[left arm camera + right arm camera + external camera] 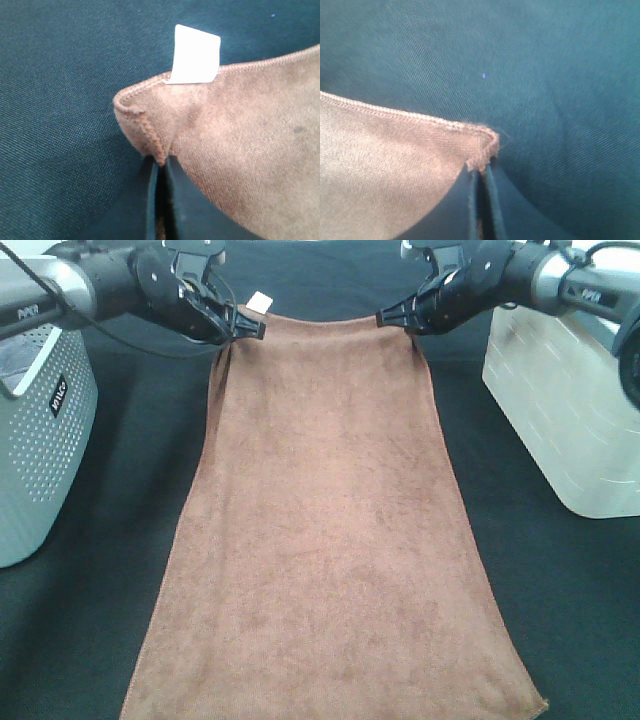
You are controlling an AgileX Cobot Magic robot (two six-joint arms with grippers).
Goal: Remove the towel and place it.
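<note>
The brown towel (pixel 325 530) is stretched lengthwise over the black table cover, from the far edge to the near edge of the exterior high view. My left gripper (pixel 250 328) is shut on its far left corner, beside the small white tag (pixel 259 302). My right gripper (pixel 392 318) is shut on its far right corner. The far edge sags slightly between the two grippers. In the left wrist view the closed fingers (pixel 150 200) pinch the towel corner (pixel 145 132) under the tag (pixel 196 55). In the right wrist view the closed fingers (pixel 492 200) pinch the other corner (pixel 484 150).
A grey perforated basket (pixel 35 430) stands at the left edge. A white basket (pixel 570 400) stands at the right. The black table cover (pixel 110 560) shows on both sides of the towel.
</note>
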